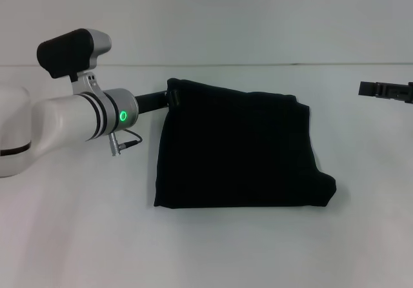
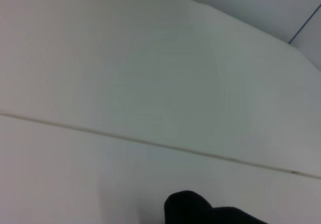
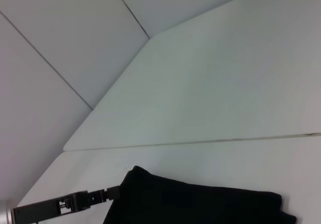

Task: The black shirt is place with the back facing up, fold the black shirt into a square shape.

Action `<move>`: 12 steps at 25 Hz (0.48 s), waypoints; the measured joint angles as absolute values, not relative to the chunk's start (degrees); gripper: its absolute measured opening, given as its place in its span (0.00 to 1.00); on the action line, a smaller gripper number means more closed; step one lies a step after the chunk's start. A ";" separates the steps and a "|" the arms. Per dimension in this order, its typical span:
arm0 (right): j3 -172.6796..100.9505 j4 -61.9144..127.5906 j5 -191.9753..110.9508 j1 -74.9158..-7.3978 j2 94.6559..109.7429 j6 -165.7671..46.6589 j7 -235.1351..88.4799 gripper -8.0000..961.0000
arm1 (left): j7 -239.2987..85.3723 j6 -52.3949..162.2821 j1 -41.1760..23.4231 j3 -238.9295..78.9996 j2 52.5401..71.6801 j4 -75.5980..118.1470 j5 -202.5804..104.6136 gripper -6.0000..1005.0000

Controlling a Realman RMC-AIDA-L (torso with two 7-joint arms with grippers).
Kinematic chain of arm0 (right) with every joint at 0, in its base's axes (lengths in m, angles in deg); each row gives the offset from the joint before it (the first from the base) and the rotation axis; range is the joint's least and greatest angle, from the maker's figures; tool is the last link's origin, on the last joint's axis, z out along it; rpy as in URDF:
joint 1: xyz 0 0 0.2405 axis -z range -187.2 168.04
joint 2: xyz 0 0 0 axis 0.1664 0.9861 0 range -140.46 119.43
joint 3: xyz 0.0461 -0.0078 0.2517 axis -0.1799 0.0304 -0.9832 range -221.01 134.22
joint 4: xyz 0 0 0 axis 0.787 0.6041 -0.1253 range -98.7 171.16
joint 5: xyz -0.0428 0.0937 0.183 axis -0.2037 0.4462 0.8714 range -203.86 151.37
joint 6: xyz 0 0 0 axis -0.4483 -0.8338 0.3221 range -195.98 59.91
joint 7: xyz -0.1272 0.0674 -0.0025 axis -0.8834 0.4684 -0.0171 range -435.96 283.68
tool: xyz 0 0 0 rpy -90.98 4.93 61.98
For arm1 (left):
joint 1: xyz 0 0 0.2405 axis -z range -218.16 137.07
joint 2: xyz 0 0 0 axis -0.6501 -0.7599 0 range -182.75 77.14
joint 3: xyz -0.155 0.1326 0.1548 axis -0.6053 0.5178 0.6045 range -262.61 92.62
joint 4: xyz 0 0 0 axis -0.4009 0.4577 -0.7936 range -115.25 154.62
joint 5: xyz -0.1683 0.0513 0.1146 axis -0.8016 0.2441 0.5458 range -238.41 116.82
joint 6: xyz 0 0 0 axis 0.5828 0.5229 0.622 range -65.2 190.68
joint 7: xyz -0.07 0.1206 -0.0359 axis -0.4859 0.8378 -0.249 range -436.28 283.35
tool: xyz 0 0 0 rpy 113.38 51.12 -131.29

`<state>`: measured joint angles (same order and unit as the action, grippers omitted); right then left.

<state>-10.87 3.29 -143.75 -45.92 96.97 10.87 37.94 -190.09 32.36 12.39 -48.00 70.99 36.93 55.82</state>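
Head view: the black shirt [image 1: 235, 152], folded into a rough rectangle, lies at frame centre on the white table [image 1: 206, 249]. The left gripper [image 1: 171, 98] meets its upper-left corner, fingers pinching the fabric. The right gripper [image 1: 365, 89] sits at the right edge, well apart; its finger state cannot be told. Left wrist view: shirt fabric at the bottom edge. Right wrist view: the shirt spans the lower frame, the left gripper at its upper-left corner.

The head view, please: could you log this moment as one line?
plain black fabric shirt: folded, flat on white table | left end effector: at shirt's far left corner | right end effector: apart, right edge
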 joint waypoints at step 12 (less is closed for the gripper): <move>-10.87 3.37 -143.75 -45.79 96.97 11.07 37.94 0.82 | -190.20 32.46 11.72 -48.07 70.85 37.18 54.94 0.01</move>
<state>-10.87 3.37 -143.75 -45.79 96.97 11.07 37.94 -190.20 32.46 11.72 -48.07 70.85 37.18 54.94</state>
